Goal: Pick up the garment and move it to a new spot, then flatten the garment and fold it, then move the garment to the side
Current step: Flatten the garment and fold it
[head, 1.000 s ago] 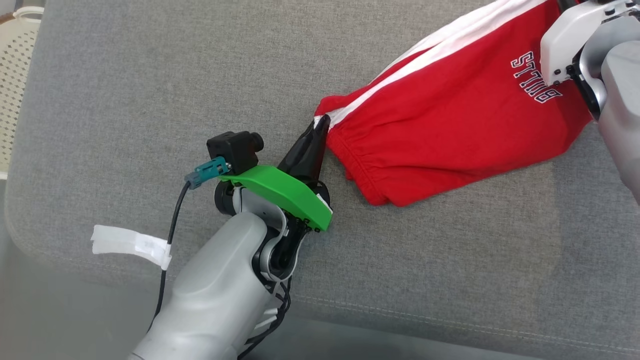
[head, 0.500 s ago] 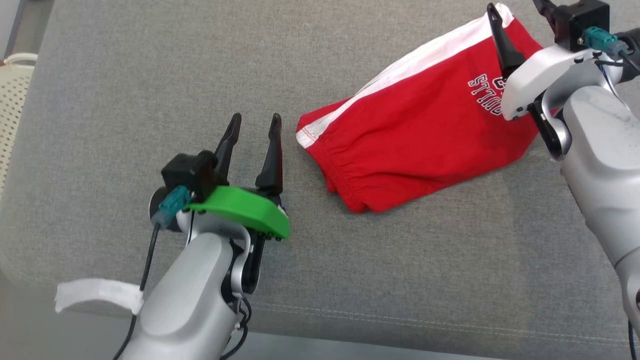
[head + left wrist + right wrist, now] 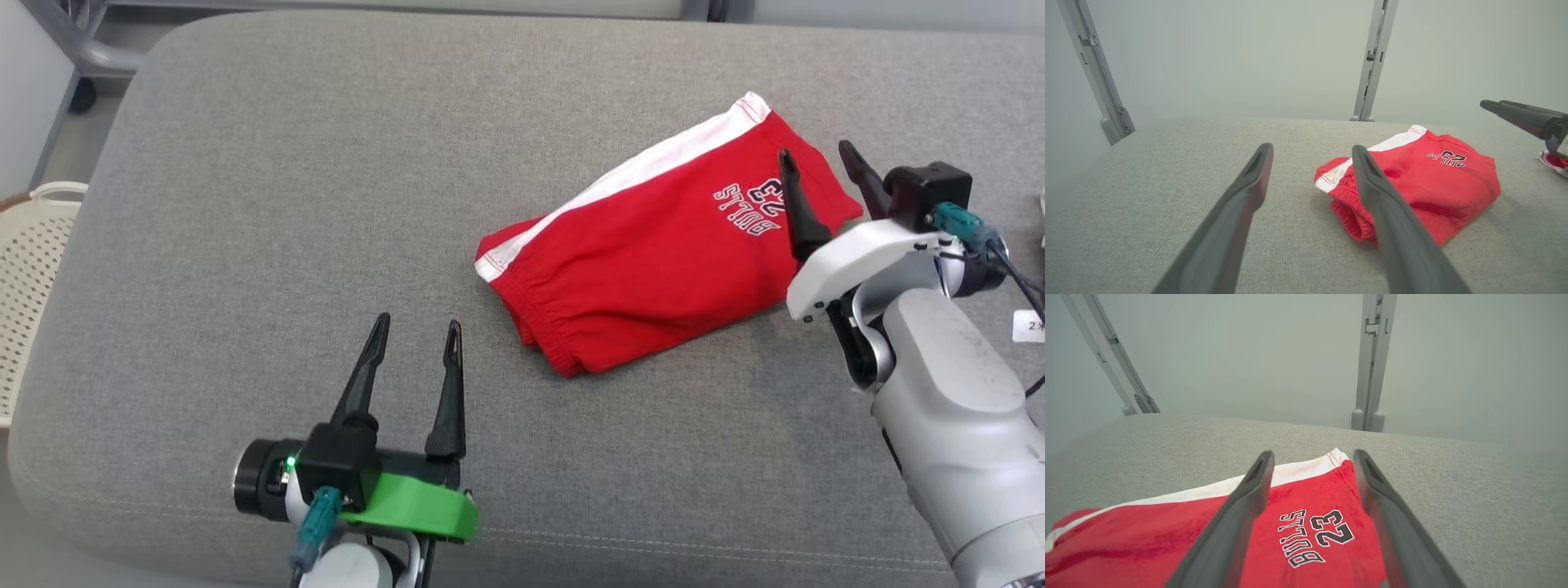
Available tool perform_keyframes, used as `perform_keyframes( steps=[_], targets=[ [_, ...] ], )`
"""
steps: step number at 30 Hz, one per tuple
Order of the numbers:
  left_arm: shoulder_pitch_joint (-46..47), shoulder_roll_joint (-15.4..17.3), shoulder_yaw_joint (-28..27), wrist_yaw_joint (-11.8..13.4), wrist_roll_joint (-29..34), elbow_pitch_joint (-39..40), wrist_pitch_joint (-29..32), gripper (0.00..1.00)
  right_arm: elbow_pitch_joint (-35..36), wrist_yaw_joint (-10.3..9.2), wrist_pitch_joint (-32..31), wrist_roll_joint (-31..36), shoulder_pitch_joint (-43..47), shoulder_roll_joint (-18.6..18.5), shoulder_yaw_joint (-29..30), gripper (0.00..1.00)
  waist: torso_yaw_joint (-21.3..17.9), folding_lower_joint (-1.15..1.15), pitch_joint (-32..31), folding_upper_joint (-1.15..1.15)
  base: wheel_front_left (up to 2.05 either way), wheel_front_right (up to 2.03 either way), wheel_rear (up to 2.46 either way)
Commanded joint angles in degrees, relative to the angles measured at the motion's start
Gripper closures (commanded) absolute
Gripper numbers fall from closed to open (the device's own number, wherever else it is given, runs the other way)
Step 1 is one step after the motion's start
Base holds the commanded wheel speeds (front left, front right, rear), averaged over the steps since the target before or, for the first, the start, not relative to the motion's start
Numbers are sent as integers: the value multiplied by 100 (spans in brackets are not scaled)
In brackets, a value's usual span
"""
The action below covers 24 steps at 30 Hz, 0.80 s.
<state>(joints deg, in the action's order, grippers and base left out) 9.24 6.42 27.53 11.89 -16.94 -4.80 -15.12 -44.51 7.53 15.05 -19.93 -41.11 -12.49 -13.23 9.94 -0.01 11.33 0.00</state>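
The garment is a pair of red shorts with a white side stripe and a "BULLS 23" print, lying folded on the grey cushion. It also lies ahead of both wrist cameras: garment, garment. My left gripper stands open near the cushion's front edge, left of the waistband end and apart from it. My right gripper is open above the garment's right end, nothing between its fingers. In the left wrist view the right gripper's fingers reach in from the right.
A cream perforated basket stands off the cushion's left edge. Grey metal posts rise behind the cushion. A small red and white item and a white tag lie at the far right. Bare cushion stretches left of the garment.
Both grippers let go of the garment and opened, then drew back from it. The garment now lies still on the cushion. The head camera has also shifted, showing more of the cushion's far side.
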Motion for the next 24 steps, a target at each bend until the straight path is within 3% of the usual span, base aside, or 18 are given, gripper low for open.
perform_keyframes(
  steps=[1,11,18,24],
  targets=[
    [-129,2,-17,36,108,47,0,0,-52,-9,18,-68,125,20,46,0,40,1,-216,0,0,0,0],
    [-333,-172,28,-107,426,239,0,0,-934,-9,12,-598,-50,-194,183,0,224,1,-84,0,0,0,0],
    [-91,-267,107,-349,564,310,0,0,-1968,-9,-399,-731,-736,-628,341,0,517,1,341,0,0,0,0],
    [32,-311,152,-494,620,251,-1,0,-2539,-9,-689,-764,-1190,-790,380,0,720,1,568,0,0,0,0]
  ],
)
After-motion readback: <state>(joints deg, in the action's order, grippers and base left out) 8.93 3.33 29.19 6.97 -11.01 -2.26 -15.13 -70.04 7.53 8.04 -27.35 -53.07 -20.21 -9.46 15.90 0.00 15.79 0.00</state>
